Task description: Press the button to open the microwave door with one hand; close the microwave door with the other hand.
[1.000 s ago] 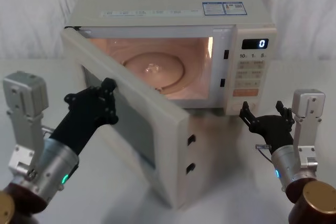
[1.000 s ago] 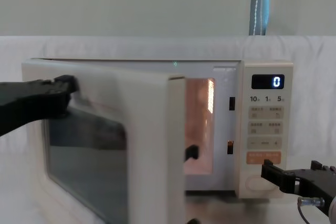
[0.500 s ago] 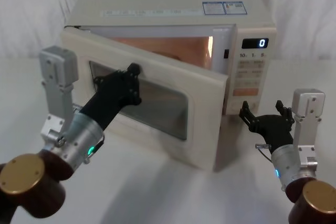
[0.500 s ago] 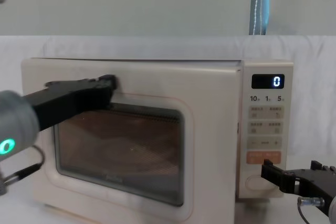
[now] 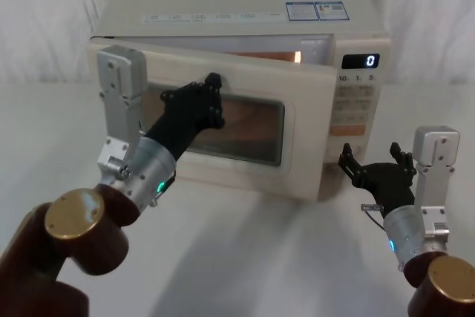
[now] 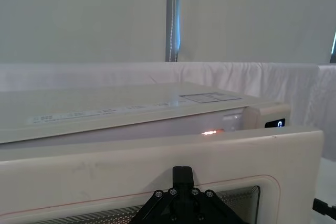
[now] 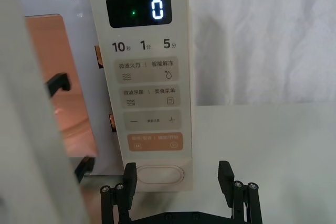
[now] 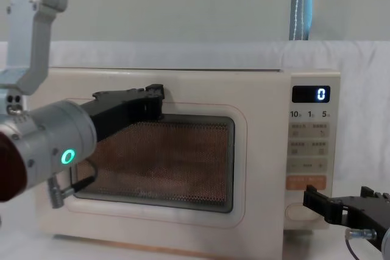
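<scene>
One narrow gap is remaining: the left gripper [image 5: 210,98], fingers closed and empty, is pressing the microwave door [image 5: 297,135]; pushing squarely should latch it. Right gripper [image 5: 377,162] is hovering open near the button [image 7: 160,174].

One microwave [image 5: 245,12] stands on the surface [image 5: 260,257], with one microwave door [image 5: 297,120]. Two pincers: the left pincer [image 5: 210,102] against that door, the right pincer [image 5: 376,161] before one button [image 7: 159,174] and one orange key [image 7: 155,141].

A narrow gap remains between the microwave door [image 5: 223,128] and the control panel [image 5: 356,102]. The left gripper [image 5: 210,102] presses the door; bare table [image 5: 297,257] lies before it.
</scene>
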